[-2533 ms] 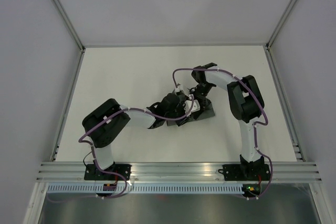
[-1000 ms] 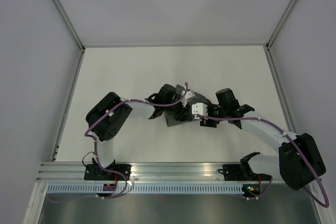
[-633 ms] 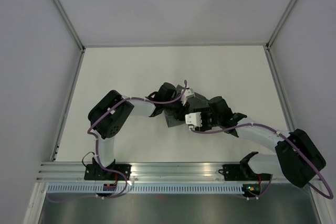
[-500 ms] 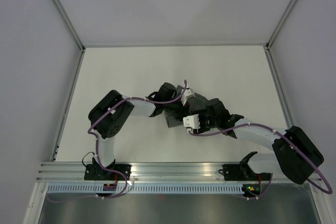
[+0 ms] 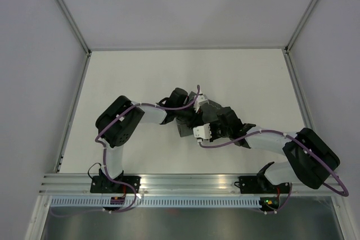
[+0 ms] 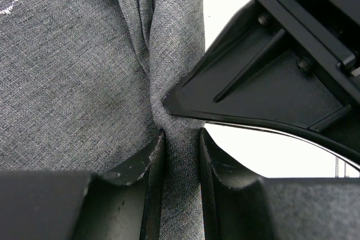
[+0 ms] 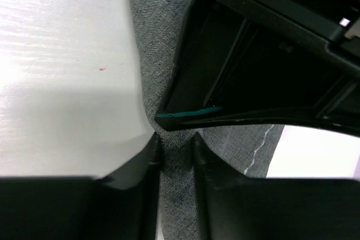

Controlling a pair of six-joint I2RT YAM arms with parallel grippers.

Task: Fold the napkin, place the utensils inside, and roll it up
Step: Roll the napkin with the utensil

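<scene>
The napkin (image 5: 215, 108) is a bunched dark grey roll at the middle of the table, mostly covered by both grippers. In the left wrist view my left gripper (image 6: 181, 136) is shut on a thick fold of the napkin (image 6: 84, 71), and its pale stitched line shows at the top left. In the right wrist view my right gripper (image 7: 175, 141) is shut on the same napkin (image 7: 163, 32), right next to the left gripper's black fingers (image 7: 264, 54). From above, the left gripper (image 5: 191, 117) and the right gripper (image 5: 209, 121) meet tip to tip. The utensils are hidden.
The white table (image 5: 140, 77) surrounds the bundle on all sides. Aluminium frame rails (image 5: 191, 182) run along the near edge and both sides. The right arm's elbow (image 5: 309, 158) sits low at the right, near its base.
My right gripper has turned at the bundle, and its jaws have closed on the napkin beside the left gripper. The left gripper has kept its hold and barely moved.
</scene>
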